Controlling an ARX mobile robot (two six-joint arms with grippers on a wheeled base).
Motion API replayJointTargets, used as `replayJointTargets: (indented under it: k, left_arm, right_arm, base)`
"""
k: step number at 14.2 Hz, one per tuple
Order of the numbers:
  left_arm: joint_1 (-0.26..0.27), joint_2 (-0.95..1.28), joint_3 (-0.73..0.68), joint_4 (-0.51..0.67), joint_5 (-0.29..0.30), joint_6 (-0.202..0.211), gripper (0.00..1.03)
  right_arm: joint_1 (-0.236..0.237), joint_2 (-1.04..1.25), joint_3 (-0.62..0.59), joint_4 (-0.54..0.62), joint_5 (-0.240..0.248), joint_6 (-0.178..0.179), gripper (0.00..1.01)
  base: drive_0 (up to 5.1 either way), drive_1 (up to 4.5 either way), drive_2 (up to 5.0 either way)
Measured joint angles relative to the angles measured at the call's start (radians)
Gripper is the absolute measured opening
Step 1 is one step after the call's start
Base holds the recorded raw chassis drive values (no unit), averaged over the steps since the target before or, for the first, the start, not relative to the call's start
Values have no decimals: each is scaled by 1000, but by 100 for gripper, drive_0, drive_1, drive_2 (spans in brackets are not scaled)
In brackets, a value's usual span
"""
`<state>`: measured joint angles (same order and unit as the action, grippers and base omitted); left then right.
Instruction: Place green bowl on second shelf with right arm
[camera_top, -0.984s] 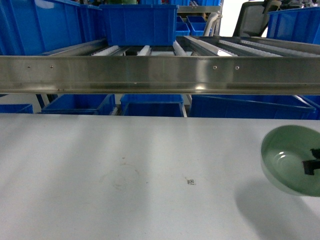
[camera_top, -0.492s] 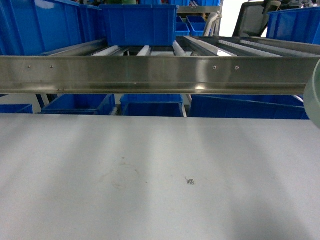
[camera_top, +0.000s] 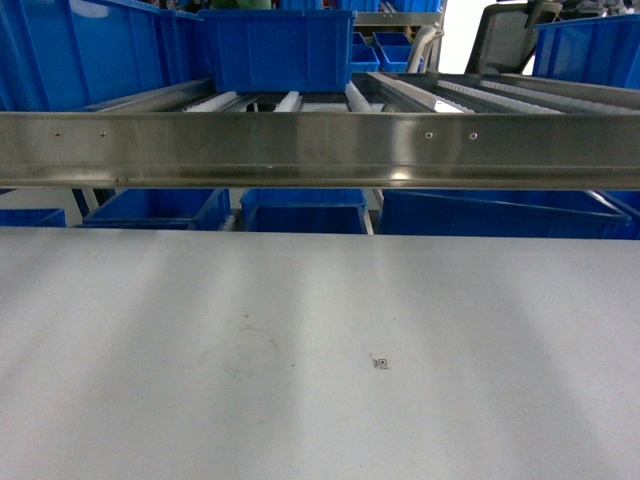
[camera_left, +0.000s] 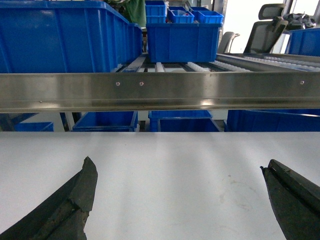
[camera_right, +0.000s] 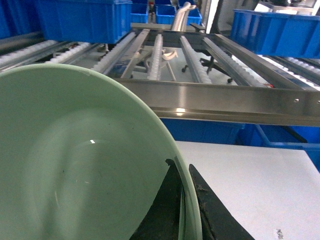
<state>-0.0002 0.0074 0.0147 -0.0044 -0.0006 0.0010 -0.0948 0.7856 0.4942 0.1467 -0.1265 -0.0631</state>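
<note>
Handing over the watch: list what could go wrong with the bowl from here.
1. The right gripper pinches only the rim of the green bowl; it could slip or tilt out.
2. The shelf's front beam lies ahead; the bowl might clip it.
3. The shelf is rollers and gaps, so the bowl may sit unevenly.

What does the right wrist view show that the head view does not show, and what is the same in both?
Only the right wrist view shows the green bowl, its rim pinched by the right gripper, raised in front of the second shelf. Only the head view shows the scene with no bowl or arm. Both show the white table with a small square marker, the steel shelf beam, the rollers behind it and blue bins.
</note>
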Motion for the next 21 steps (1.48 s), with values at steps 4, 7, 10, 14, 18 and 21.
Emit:
replayJointTargets:
  k: [4, 7, 10, 14, 18, 21]
  left_arm:
    - [0, 0, 0, 5, 3, 0, 98]
    - [0, 0, 0, -1, 0, 0, 98]
    - [0, 0, 0, -1, 0, 0, 98]
    - [0, 0, 0, 0, 0, 0, 98]
    - [0, 0, 0, 2, 0, 0, 98]
    - [0, 0, 0, -1, 0, 0, 98]
  right_arm:
    - [3, -3, -2, -1, -4, 0, 2]
    - [3, -3, -2, 1, -5, 0, 2]
    - [4, -1, -5, -3, -6, 0, 2]
    - [3, -1, -7, -4, -5, 0, 2]
    - [3, -3, -8, 1, -5, 0, 2]
    - [3, -2, -8, 0, -5, 0, 2]
  base:
    - [-231, 197, 32]
    - [-465, 391, 68]
    - [-481, 302, 157]
    - [-486, 148, 337]
    - [-491, 244, 244]
    - [-498, 243, 243]
